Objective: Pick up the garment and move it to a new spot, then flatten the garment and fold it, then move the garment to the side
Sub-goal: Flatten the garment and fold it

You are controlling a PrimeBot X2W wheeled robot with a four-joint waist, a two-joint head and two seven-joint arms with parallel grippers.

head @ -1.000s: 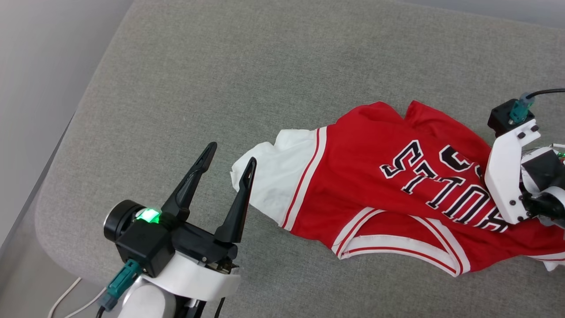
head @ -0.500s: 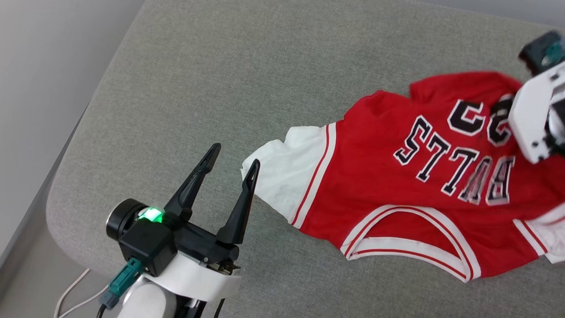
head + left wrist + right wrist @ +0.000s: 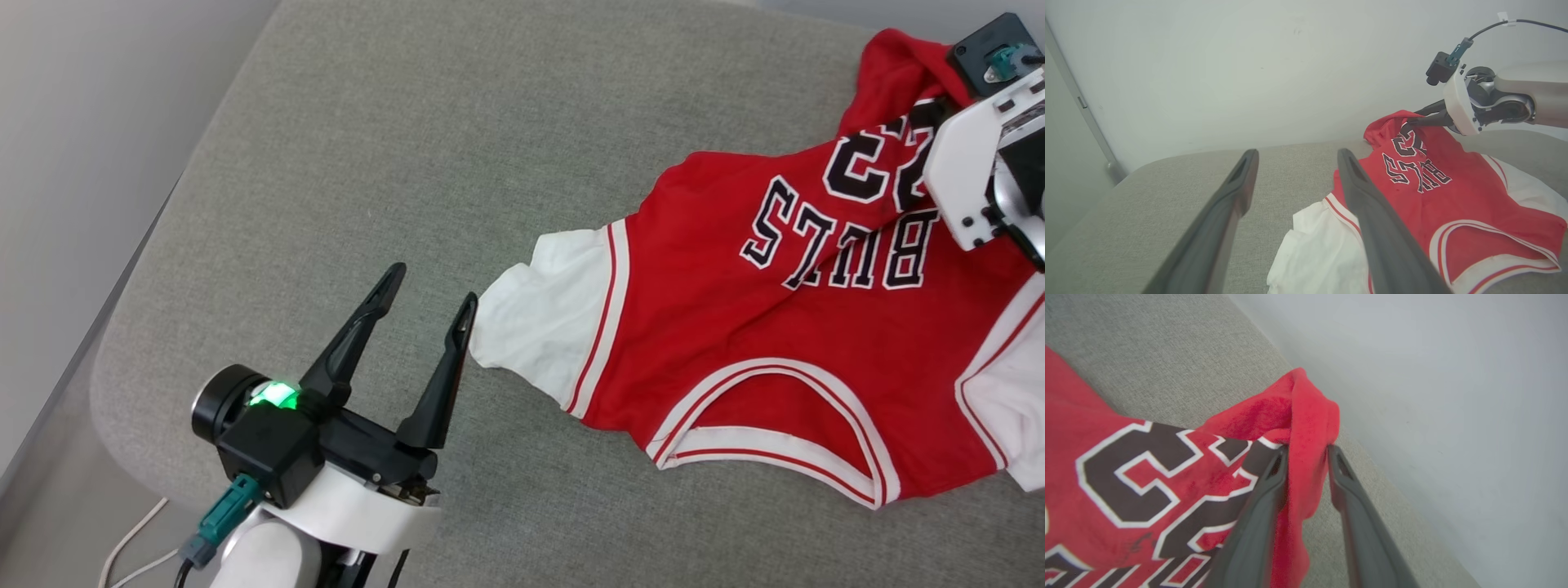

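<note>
While the grey cushion (image 3: 392,147) takes up most of the head view, the garment (image 3: 735,351) is spread across its right half. The chest lettering (image 3: 833,237) faces upward, most of the cloth lies on the cushion, and only the far edge is raised in a peak. That peak is at the right gripper (image 3: 1307,451), whose two fingers are opening to let go of a bunched fold of red cloth (image 3: 1306,416) (in the right wrist view the fold fills the space between the tips). The left gripper (image 3: 433,284) is held well above the cushion at the near left, jaws spread wide with nothing between them. One finger appears just beside the white sleeve (image 3: 539,327) in the head view; it does not touch it. The step in hand is judged to be the flattening of the garment. The right gripper is to let go of the cloth, of which only a narrow fold is still between the fingertips. The cloth should be laid down rather than lifted clear, and the release made smoothly, so that no further bunching is caused.
</note>
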